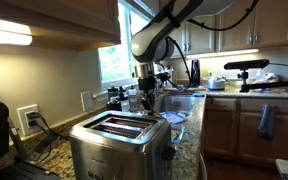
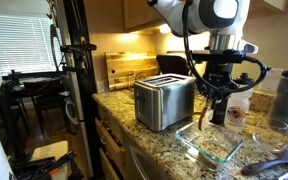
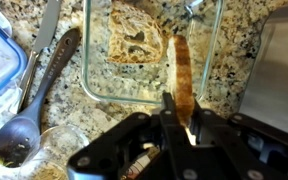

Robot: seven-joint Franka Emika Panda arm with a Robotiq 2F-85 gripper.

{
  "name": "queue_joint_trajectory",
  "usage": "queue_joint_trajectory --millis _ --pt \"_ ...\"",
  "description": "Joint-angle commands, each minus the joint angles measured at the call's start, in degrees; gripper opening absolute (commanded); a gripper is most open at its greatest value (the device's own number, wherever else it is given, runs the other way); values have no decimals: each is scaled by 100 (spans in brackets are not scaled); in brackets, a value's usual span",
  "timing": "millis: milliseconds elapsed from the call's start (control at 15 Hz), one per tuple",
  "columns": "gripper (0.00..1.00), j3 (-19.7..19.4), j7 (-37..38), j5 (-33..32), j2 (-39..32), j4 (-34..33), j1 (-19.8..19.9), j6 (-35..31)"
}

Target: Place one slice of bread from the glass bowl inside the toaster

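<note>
In the wrist view the fingers (image 3: 167, 108), at lower centre, are closed narrowly on the lower end of the slice (image 3: 182, 75). The slice stands on edge, and its far end reaches over the right part of the bowl (image 3: 104, 85). I cannot tell whether it touches the glass. A second slice (image 3: 134, 40) lies flat in the bowl at upper centre. A spoon (image 3: 34, 105) and a knife (image 3: 46, 35) lie on the speckled countertop (image 3: 239, 40) at the left. In an exterior view the held slice hangs right of centre above the bowl, and the toaster (image 2: 164, 100) stands near it at centre, slots up.
</note>
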State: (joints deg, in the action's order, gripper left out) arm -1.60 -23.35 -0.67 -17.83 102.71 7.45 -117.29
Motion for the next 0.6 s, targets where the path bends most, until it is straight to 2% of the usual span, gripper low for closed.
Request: queue_joint_trajectory --millis 0,533 --pt "8 -12 15 -43 738 730 -21 -252" --pt "8 -55 40 -114 1671 1471 -92 -300"
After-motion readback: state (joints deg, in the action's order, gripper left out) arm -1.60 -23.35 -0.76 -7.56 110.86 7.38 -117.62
